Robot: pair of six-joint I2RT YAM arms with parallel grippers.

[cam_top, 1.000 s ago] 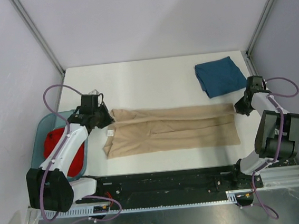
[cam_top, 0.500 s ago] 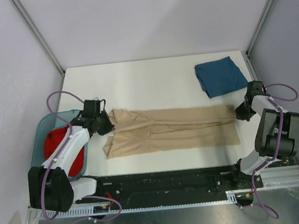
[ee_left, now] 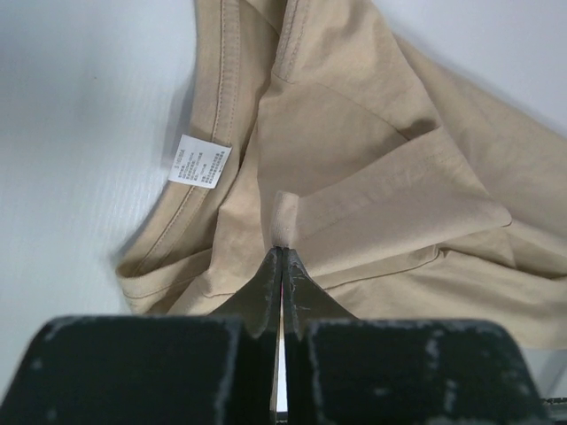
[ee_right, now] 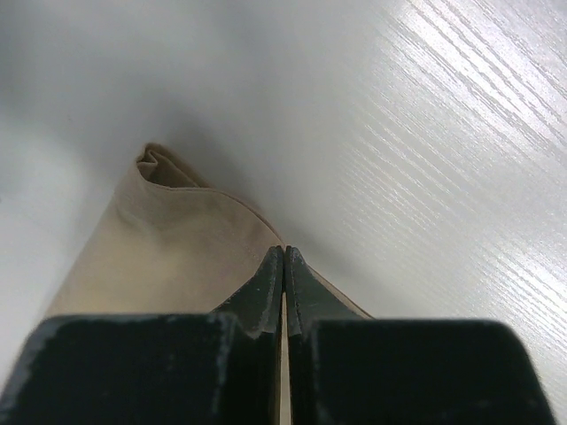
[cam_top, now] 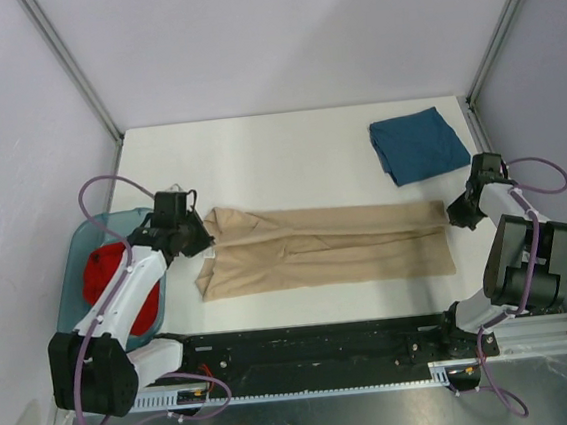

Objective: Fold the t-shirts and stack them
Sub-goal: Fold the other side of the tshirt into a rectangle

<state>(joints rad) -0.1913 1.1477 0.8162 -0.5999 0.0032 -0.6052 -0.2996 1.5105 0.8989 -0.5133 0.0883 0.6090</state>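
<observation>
**Tan shirt pinched at both ends on the worktop**

At the near edge, the two arm bases sit on a black rail [cam_top: 316, 345]. To the left of it, beside the white worktop [cam_top: 278, 158], a blue-green bin [cam_top: 75, 261] holds the red t-shirt [cam_top: 104, 280], which is partly covered by the left arm.

Just beyond the rail, the tan t-shirt [cam_top: 328, 253] lies as a long, narrow band running from left to right. It is folded lengthwise, with its neck end to the left and its hem end to the right.

The left fingers [ee_left: 264, 285] are pressed together on a small raised fold of tan cloth at the neck end. In the left wrist view, the white neck label [ee_left: 200, 162] shows just beyond that pinch, to its left, at the curved collar seam, with a sleeve fold spreading to the right.

At the other end, the right fingers [ee_right: 264, 285] are also pressed together, pinching the right edge of the tan band, with bare worktop around it.

Farther back, near the right rear corner of the worktop, the dark teal-blue t-shirt [cam_top: 418, 146] lies folded into a rough square. It is near the right arm but apart from the tan shirt.
</observation>
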